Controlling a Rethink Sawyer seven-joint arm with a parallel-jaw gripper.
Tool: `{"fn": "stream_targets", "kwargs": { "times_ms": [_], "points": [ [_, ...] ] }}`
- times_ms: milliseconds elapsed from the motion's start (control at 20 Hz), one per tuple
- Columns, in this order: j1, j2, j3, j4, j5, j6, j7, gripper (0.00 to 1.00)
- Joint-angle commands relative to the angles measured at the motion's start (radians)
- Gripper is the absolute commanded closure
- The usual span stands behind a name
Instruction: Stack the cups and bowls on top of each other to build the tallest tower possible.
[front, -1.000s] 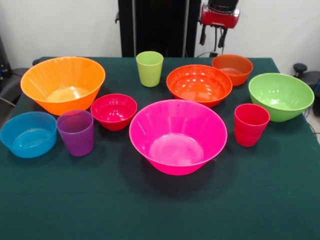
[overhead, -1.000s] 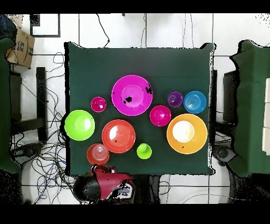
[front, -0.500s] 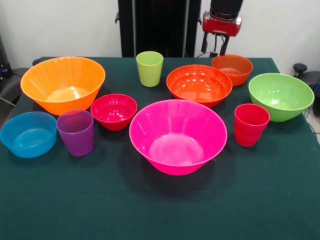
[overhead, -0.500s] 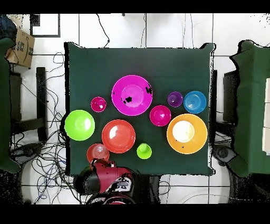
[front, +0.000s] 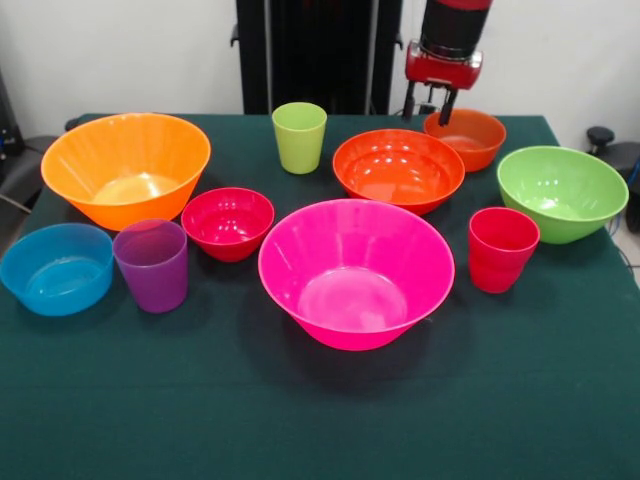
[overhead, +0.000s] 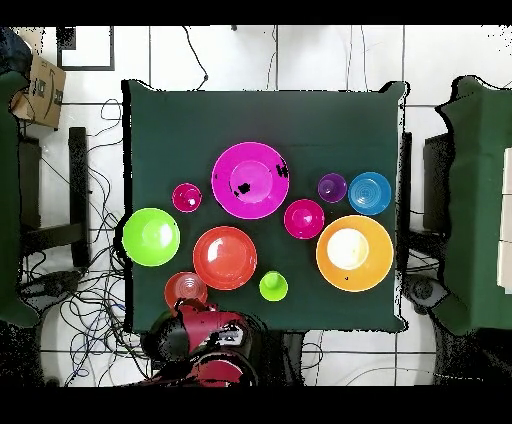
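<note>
My jaws (front: 431, 104) are apart w/ nothing in them, above the small orange bowl (front: 466, 137), at 1 o'clock from the pink bowl (front: 356, 270).

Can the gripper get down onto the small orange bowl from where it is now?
Probably yes. The gripper hangs open just above the small orange bowl, at its back rim, with nothing stacked in the bowl. The orange-red bowl sits close beside it but does not cover it.

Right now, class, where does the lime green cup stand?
In the front view, the lime green cup stands at the table's far side, between the yellow-orange bowl and the orange-red bowl.
</note>
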Motion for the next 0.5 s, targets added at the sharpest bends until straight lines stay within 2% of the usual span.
{"fn": "stream_targets", "kwargs": {
  "times_ms": [50,500],
  "points": [
    [0.017,0.102,0.039,-0.113,0.041,-0.109,0.177,0.0],
    [0.008,0.145,0.047,-0.113,0.031,-0.155,0.171,0.0]
  ]
}}
